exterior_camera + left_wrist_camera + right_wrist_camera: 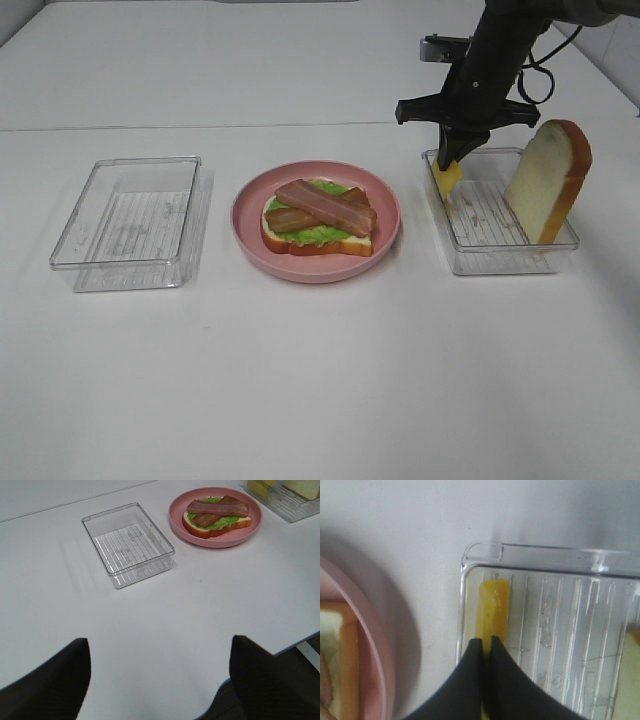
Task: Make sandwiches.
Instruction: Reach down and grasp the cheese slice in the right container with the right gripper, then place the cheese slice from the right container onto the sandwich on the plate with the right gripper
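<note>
Exterior high is showing the left tray [128, 277] sitting at the far left of the surface [320, 400], with nothing lying in it. The left tool [160, 647] is hanging over bare surface well apart from that tray, released, its fingers standing wide with nothing between them.

At the middle, the pink plate [316, 270] is carrying the open sandwich [320, 215]: one white slice with an orange-brown crust is lying flat, frilly green lettuce [315, 236] is spreading over it, and two brown bacon [325, 205] strips are crossing on top.

Just right of the plate, the right tool [452, 158] is reaching down into the right tray [505, 262], clenched on the upper edge of the cheese [447, 182]. The cheese is a thin yellow piece standing on edge against the tray wall nearest the plate, its long axis running along that wall. A second bread slice [545, 180] is leaning upright at the tray's far right.

The sandwich is lying to the left of the gripped cheese, across only the tray wall and the plate rim, and the right arm is by far the nearer one. The coming move is probably a lift over the wall, then a short carry leftward, with the cheese turning flat onto the bacon.
</note>
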Motion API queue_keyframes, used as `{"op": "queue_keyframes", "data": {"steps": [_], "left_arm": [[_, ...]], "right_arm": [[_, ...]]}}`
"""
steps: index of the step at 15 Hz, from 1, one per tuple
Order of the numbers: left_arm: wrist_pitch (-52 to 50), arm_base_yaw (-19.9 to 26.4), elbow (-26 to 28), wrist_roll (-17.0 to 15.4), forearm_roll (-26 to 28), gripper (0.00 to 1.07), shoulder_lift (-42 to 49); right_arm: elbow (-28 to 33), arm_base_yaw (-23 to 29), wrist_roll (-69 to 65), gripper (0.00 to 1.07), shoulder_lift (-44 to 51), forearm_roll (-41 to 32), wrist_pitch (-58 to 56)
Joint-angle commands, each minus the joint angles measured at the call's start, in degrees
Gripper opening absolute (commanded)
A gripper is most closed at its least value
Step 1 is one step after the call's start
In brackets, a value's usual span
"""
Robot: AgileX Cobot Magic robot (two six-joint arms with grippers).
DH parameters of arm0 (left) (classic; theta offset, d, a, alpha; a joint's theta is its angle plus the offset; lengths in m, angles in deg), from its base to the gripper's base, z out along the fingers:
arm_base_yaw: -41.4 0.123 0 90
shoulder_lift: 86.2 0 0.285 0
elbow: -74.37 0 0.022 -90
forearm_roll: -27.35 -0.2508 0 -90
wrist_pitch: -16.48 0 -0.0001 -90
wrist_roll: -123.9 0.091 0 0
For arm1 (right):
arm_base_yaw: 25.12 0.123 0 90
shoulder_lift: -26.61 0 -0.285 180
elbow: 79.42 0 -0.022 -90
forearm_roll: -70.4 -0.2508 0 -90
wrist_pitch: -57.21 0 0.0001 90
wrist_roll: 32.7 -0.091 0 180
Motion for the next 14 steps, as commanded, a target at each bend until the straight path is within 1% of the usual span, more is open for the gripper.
{"op": "queue_keyframes", "data": {"steps": [1, 4, 5, 7, 8, 9, 10, 14], "left_arm": [[-0.6, 0.1, -0.2, 0.0, 0.2, 0.74, 0.3], [-0.6, 0.1, -0.2, 0.0, 0.2, 0.74, 0.3], [-0.6, 0.1, -0.2, 0.0, 0.2, 0.74, 0.3], [-0.6, 0.1, -0.2, 0.0, 0.2, 0.74, 0.3], [-0.6, 0.1, -0.2, 0.0, 0.2, 0.74, 0.3], [-0.6, 0.1, -0.2, 0.0, 0.2, 0.74, 0.3], [-0.6, 0.1, -0.2, 0.0, 0.2, 0.74, 0.3], [-0.6, 0.1, -0.2, 0.0, 0.2, 0.74, 0.3]], "right_arm": [[-0.1, -0.1, 0.8, 0.0, 1.9, 0.3, -0.5], [-0.1, -0.1, 0.8, 0.0, 7.2, -2.9, -1.0], [-0.1, 0.1, 2.8, 0.0, 10.5, -9.1, -2.5], [-0.1, 0.7, 7.0, 0.0, 11.7, -19.1, -4.5], [0.0, 1.4, 8.8, 0.0, 11.6, -23.5, -5.2], [0.3, 2.6, 9.5, 0.0, 11.6, -25.7, -5.0], [0.6, 3.3, 9.9, 0.0, 11.6, -26.2, -4.7], [0.6, 10.5, 9.8, 0.0, 9.1, -26.8, -2.8]]}}
